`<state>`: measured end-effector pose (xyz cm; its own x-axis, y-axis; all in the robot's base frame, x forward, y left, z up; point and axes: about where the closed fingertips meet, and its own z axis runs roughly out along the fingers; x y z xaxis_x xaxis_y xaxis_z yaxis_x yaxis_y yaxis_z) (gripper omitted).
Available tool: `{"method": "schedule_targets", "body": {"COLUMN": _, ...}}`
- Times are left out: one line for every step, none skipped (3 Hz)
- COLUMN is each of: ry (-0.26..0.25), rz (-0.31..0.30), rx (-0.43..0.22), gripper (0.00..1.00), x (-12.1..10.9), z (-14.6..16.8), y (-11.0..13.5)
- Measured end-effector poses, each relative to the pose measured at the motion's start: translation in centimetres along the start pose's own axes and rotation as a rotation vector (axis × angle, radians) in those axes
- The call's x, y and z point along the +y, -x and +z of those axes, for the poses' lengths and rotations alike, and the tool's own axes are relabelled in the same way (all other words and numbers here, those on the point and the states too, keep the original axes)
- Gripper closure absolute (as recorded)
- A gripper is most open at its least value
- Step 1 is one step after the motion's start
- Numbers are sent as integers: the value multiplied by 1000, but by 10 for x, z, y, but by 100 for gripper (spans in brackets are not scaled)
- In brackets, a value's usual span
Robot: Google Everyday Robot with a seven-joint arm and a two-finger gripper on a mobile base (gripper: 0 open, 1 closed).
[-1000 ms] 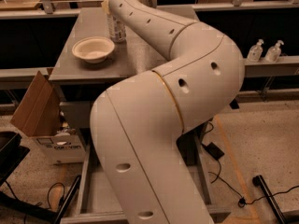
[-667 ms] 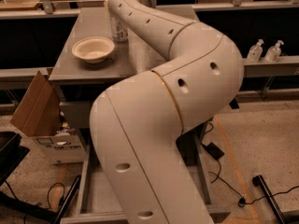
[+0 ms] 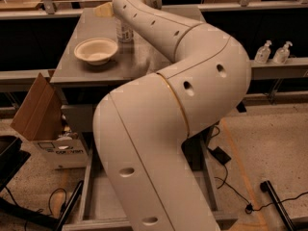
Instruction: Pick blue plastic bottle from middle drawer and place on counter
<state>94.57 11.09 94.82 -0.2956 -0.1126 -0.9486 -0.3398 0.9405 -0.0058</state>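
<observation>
The blue plastic bottle (image 3: 124, 32) stands upright on the counter (image 3: 144, 57), just right of and behind a bowl. Its upper part is covered by my arm. My gripper (image 3: 119, 6) is at the far end of the arm, right at the top of the bottle, mostly hidden behind the wrist. The middle drawer (image 3: 98, 198) is pulled open at the bottom of the view, and my arm covers most of it. The part of its floor that shows is bare.
A cream bowl (image 3: 96, 50) sits on the counter's left half. An open cardboard box (image 3: 41, 109) stands on the floor to the left. Two clear pump bottles (image 3: 272, 52) stand on a ledge at the right. Cables (image 3: 231, 186) lie on the floor.
</observation>
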Motion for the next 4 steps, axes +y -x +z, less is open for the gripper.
{"method": "schedule_targets", "body": {"ry": 0, "rz": 0, "rx": 0, "gripper": 0, "x": 0, "z": 0, "y": 0}}
{"method": "schedule_targets", "body": {"ry": 16, "rz": 1, "rx": 2, "gripper": 0, "x": 0, "z": -2, "y": -1}}
{"method": "schedule_targets", "body": {"ry": 50, "rz": 0, "rx": -9, "gripper": 0, "x": -23, "z": -33, "y": 17}}
{"method": "schedule_targets", "body": {"ry": 102, "rz": -4, "rx": -21, "gripper": 0, "x": -60, "z": -88, "y": 34}}
